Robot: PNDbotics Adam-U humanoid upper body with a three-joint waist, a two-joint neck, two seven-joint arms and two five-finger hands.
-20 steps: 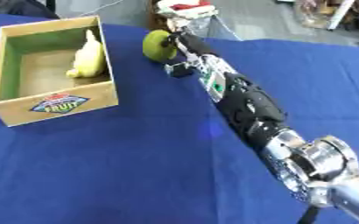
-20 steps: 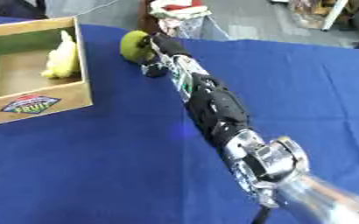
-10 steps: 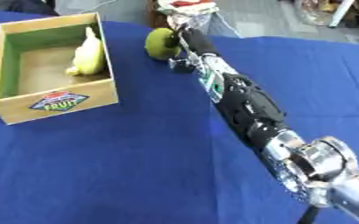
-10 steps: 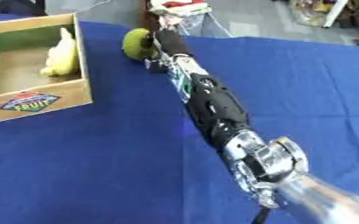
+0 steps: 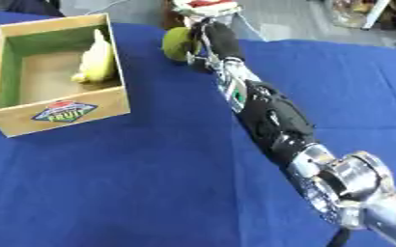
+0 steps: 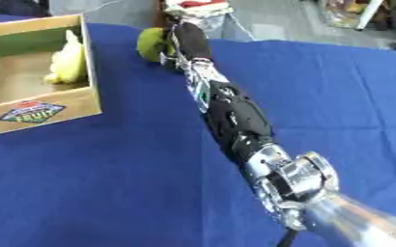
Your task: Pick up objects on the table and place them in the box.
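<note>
Your right hand [image 5: 211, 41] is extended to the far side of the table [image 5: 150, 193], with the arm running diagonally from the lower right corner of the view up to the far centre. The hand is seen from the back and is dark against the background; the fingers curl around the green round fruit [image 5: 177, 43], which sits against the hand's left side. Treat the hand as closed on the fruit. You cannot tell from either view whether the fruit rests on the blue tablecloth or is lifted off it.

The fruit is near the table's far edge, to the right of the box [image 5: 58, 113] and apart from it, level with the box's far right corner. A strip of blue cloth separates the two.

The box is a wooden crate with a green inner wall and a "FRUIT" label [image 5: 64, 111] on its near side. It stands at the left of the table. Inside it, a yellow banana [image 5: 96, 60] leans against the right wall.

Beyond the hand, off the table's far edge, a red and white object [image 5: 205, 6] is visible; its type cannot be determined.

Your left hand appears in neither view.
</note>
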